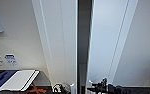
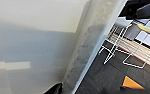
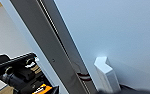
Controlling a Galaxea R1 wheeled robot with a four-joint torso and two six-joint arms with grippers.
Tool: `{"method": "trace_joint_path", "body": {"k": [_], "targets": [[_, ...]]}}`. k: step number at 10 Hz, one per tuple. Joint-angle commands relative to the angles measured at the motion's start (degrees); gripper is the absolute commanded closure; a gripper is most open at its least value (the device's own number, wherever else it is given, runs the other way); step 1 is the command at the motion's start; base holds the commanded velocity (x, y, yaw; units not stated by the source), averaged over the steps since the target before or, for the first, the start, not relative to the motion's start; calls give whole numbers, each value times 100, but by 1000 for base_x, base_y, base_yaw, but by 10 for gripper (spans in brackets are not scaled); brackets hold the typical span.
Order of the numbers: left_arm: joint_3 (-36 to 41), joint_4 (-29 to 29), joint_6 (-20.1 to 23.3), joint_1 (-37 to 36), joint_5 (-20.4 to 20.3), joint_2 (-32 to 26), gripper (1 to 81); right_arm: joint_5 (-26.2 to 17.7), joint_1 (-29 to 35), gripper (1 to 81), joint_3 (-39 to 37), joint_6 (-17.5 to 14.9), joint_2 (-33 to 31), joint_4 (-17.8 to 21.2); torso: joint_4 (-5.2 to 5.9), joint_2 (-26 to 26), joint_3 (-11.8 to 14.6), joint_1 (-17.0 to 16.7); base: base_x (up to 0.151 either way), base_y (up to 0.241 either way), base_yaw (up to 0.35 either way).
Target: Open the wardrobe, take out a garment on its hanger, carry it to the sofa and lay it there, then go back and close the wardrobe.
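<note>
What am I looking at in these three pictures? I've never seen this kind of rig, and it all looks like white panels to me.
This is a wheeled robot with two arms, standing very close to a tall white wardrobe. The wide picture comes from a camera high on the robot, looking forward and down. The two white panels are the wardrobe doors, and the dark strip between them is a gap, so the doors are slightly apart. At the bottom edge the right arm reaches in beside the right door, with the left claw near the left door.

The other two pictures come from cameras on the wrists. The right wrist one shows the door edge and a small white handle up close. The left wrist one shows a white door and, beyond it, dark carpet and white chair legs.

I can't see anything held.
</note>
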Motion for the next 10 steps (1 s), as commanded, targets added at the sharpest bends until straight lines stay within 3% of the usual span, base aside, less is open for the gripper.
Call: {"method": "trace_joint_path", "body": {"k": [1,10], "targets": [[1469,-112,3,-305,-124,-91,10,-935,174,10,1048,198,-34,-15,0,0,0,0,0,0,0],[2384,266,38,353,-553,-1393,10,-628,-380,10,1831,190,-1107,-341,0,0,4,0,0,0,0]]}}
